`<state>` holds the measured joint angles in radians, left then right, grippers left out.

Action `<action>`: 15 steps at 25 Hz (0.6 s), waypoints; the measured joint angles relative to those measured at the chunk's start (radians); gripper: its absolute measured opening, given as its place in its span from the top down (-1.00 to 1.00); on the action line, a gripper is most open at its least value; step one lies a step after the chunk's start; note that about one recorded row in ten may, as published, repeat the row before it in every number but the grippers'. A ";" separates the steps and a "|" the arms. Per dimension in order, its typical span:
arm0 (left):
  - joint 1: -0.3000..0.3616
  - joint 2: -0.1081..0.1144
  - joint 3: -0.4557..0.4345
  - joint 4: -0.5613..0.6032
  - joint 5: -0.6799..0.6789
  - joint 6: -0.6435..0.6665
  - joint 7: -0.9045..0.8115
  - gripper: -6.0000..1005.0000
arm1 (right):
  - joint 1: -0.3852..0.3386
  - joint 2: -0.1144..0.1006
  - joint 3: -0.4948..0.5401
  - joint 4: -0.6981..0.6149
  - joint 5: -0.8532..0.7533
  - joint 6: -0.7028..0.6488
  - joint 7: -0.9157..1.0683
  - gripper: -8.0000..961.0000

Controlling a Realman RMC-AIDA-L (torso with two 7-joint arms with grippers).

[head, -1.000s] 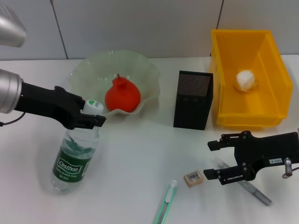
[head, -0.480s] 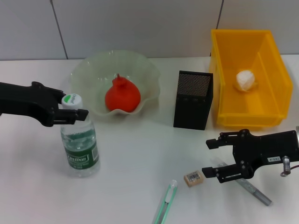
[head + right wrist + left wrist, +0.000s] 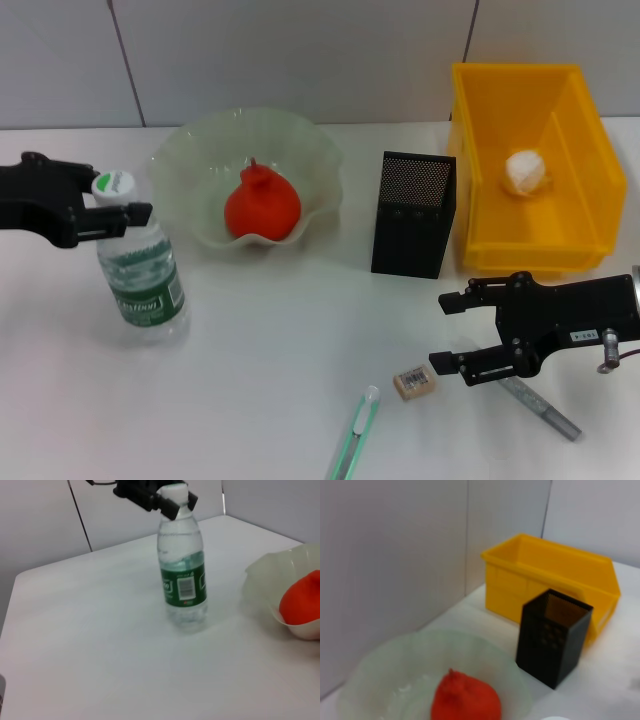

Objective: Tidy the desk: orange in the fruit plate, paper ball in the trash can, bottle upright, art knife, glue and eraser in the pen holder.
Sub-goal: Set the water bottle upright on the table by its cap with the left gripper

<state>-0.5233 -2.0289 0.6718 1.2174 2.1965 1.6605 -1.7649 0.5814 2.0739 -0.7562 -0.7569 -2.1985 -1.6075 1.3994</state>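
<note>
Bottle now upright on the table at the far left, against tilted toward the right 1.0 s ago and nearly straight 0.5 s ago. Moved left across those 3 moments, from beside the fruit plate rim to a spot clear of it. Left gripper pulled back left with it, fingers still clamped on the neck just under the white cap. Clear plastic, green label round the middle, barcode showing in the right wrist view, base flat on the table.

Right gripper higher and slightly farther back than 1.0 s ago, fingers spread, hovering at the near right. Lower finger just right of the eraser, above the far end of the glue; touching or not, cannot tell.

Elsewhere unchanged. Orange in the pale green plate, red-orange with a small pointed tip. Paper ball inside the yellow trash can at the far right. Black mesh pen holder standing between plate and can. Art knife flat on the table at the near edge, left of the eraser, green and white, lying at a slant.
</note>
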 joint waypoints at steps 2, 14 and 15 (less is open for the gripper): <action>0.002 -0.001 -0.006 -0.002 -0.009 -0.009 0.009 0.02 | 0.000 0.000 0.000 0.000 0.000 0.000 0.000 -0.70; 0.020 -0.008 -0.006 -0.095 -0.058 -0.160 0.071 -0.02 | 0.000 0.000 0.000 0.000 0.001 0.000 0.007 -0.70; 0.017 -0.010 -0.006 -0.113 -0.058 -0.176 0.079 -0.03 | 0.000 0.000 0.000 0.000 0.001 0.000 0.007 -0.70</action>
<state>-0.5066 -2.0391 0.6658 1.1041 2.1384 1.4842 -1.6861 0.5814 2.0739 -0.7562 -0.7574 -2.1978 -1.6076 1.4066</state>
